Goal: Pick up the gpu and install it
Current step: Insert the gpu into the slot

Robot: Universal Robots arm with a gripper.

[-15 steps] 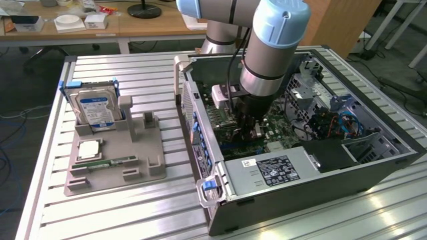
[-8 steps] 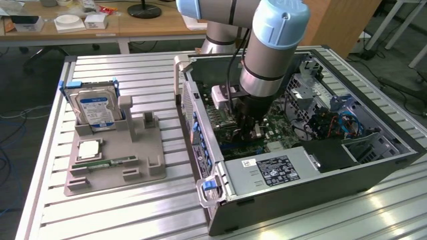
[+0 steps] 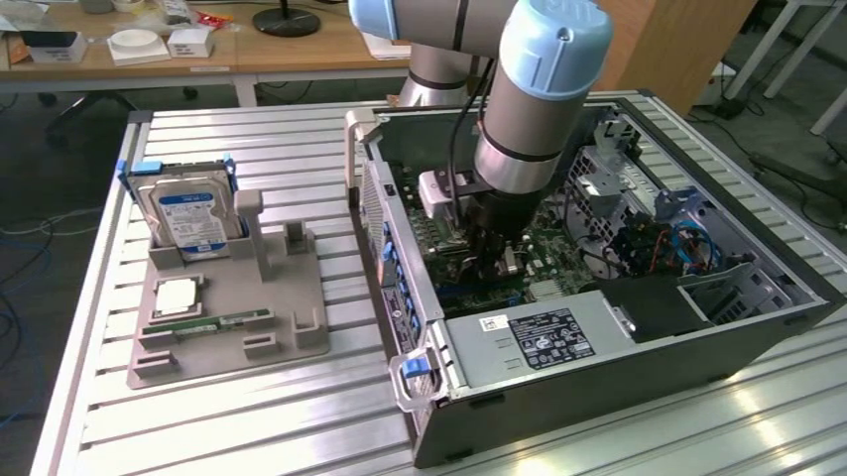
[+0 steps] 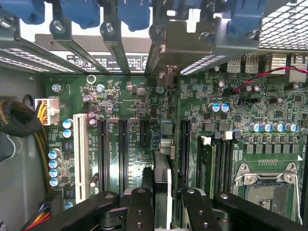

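**GPU held edge-on over the motherboard**

GPU (image 4: 161,180) stood edge-on inside the open computer case (image 3: 741,327), which lay at 3 o'clock from the grey fixture tray (image 3: 225,327) on the slatted table (image 3: 238,416). The arm (image 3: 537,99) reached down into the case. The gripper (image 4: 161,207) had its jaws clamped on the card, just above the motherboard (image 4: 130,106) slots. A hard drive (image 3: 189,213) stood upright at the tray's 12 o'clock end.

Exterior looks down; wrist perhaps close above shared motherboard (image 4: 144,125).

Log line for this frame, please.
stage: install | claw: shut on gpu | position: inside computer case, above motherboard slots
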